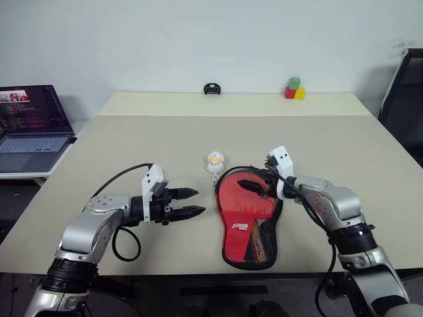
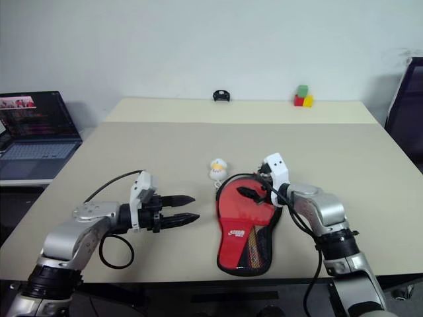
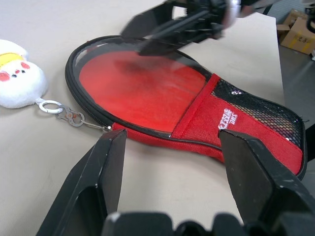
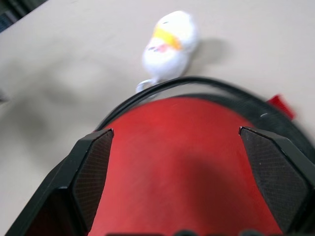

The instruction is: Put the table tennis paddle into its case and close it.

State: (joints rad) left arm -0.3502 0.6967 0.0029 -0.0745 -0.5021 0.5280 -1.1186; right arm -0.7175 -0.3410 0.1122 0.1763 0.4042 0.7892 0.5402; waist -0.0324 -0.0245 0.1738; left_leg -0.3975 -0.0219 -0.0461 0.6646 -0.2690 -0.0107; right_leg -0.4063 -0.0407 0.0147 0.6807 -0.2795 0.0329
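The case (image 1: 250, 224) lies flat near the table's (image 1: 132, 139) front edge, red side up, its round end unzipped. The table tennis paddle (image 3: 138, 91) sits inside, its red face showing through the clear window of the case's cover. The right gripper (image 1: 254, 187) hovers over that face, fingers spread wide, holding nothing. The left gripper (image 1: 190, 203) waits just beside the case, jaws apart and empty. A small white plush charm (image 1: 215, 162) rests beside the case's round end.
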